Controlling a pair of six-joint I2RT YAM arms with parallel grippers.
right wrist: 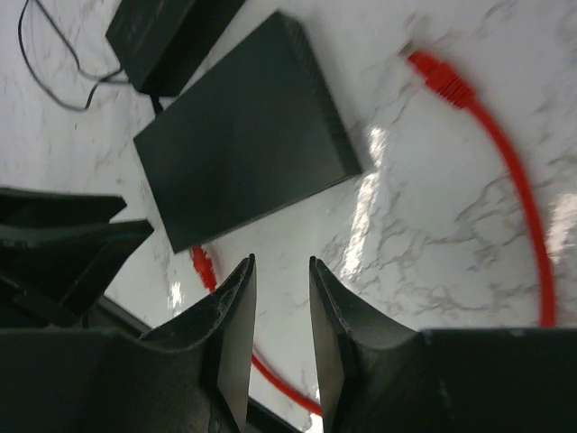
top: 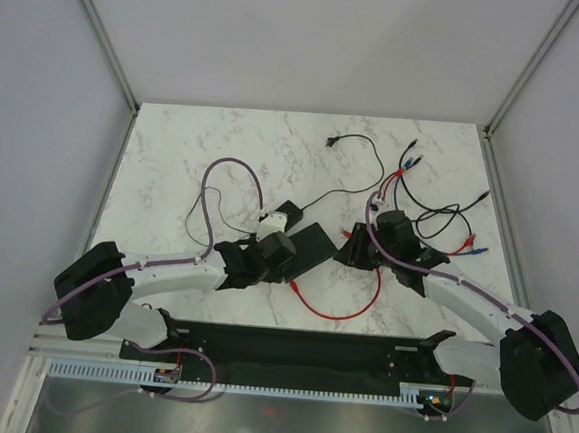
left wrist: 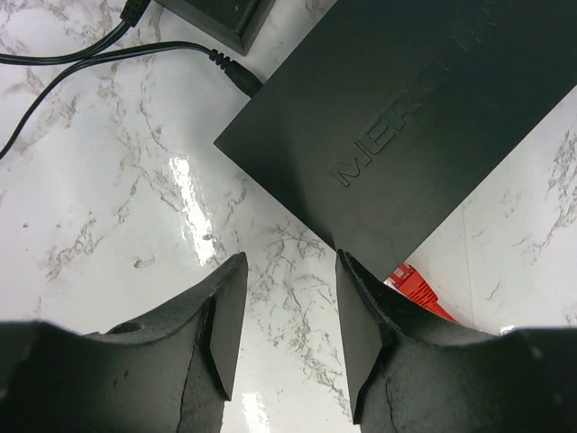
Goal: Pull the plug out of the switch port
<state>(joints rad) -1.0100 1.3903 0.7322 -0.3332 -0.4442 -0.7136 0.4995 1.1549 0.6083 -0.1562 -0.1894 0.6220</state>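
Observation:
The switch (top: pixel 315 245) (left wrist: pixel 406 135) (right wrist: pixel 243 144) is a flat matte-black box lying in the middle of the marble table. A red cable (top: pixel 337 313) (right wrist: pixel 523 198) loops in front of it. One red plug (right wrist: pixel 437 77) lies loose on the marble, clear of the switch's right side. The cable's other red plug (left wrist: pixel 413 285) (right wrist: pixel 203 266) sits at the switch's near edge; whether it is in a port is hidden. My left gripper (top: pixel 278 256) (left wrist: pixel 290 271) is open, its right finger (left wrist: pixel 365 307) against the switch's near corner. My right gripper (top: pixel 355 250) (right wrist: pixel 281 271) is open just right of the switch.
A smaller black box (top: pixel 288 214) (left wrist: pixel 221 16) with a thin black cord (top: pixel 353 176) lies behind the switch. Loose red, blue and black leads (top: pixel 440 213) are piled at the back right. A purple hose (top: pixel 211 195) arcs by the left arm. A black rail (top: pixel 299 350) runs along the near edge.

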